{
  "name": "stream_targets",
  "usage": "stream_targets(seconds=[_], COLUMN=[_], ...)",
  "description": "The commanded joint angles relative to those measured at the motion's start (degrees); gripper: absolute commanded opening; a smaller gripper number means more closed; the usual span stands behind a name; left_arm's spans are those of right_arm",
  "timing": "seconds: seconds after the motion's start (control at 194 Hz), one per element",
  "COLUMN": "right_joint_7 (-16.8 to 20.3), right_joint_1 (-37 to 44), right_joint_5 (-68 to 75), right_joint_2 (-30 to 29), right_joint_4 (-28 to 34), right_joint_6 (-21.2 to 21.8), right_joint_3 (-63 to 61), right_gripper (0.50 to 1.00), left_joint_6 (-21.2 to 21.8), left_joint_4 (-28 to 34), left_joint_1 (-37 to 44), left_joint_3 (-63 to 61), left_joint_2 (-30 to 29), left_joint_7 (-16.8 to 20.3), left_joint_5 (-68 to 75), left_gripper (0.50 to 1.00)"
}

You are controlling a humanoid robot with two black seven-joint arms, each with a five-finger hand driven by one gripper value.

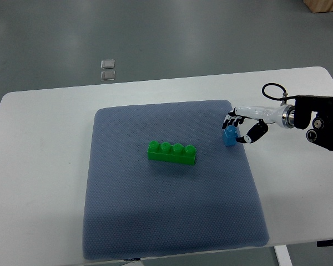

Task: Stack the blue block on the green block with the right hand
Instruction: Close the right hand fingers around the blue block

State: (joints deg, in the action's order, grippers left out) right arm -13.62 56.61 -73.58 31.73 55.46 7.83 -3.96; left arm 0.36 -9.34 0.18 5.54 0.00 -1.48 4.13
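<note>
a white bench point(39, 166) with rounded corners fills most of the view, a grey-blue textured mat point(172, 221) spread across its middle. beyond it lies a smooth grey floor point(183, 39) with soft reflections of light. two small square metal plates point(107, 69) sit in the floor, and a wooden corner point(324, 5) shows at top right

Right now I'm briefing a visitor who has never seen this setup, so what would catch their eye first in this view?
Probably the bright green block, lying alone near the middle of the blue-grey mat. Next, the right hand at the mat's right edge, its fingers around the small blue block, which is apart from the green one. Beyond the white table, two small clear squares lie on the grey floor.
</note>
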Motion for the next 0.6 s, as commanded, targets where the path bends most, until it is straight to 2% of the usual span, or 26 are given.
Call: stream_targets(seconds=[0.0, 0.593], right_joint_7=[0.0, -0.09], right_joint_1=[-0.01, 0.43], right_joint_5=[-0.07, -0.16], right_joint_2=[0.0, -0.09], right_joint_4=[0.0, 0.09], right_joint_6=[-0.01, -0.01], right_joint_3=[0.01, 0.01], right_gripper=[0.699, 0.693], left_joint_6=[-0.01, -0.01], left_joint_4=[0.02, 0.02], left_joint_1=[0.0, 0.0], left_joint_3=[0.0, 0.0], left_joint_2=[0.0, 0.0], left_joint_7=[-0.01, 0.07], left_joint_5=[0.0, 0.0], left_gripper=[1.0, 1.0])
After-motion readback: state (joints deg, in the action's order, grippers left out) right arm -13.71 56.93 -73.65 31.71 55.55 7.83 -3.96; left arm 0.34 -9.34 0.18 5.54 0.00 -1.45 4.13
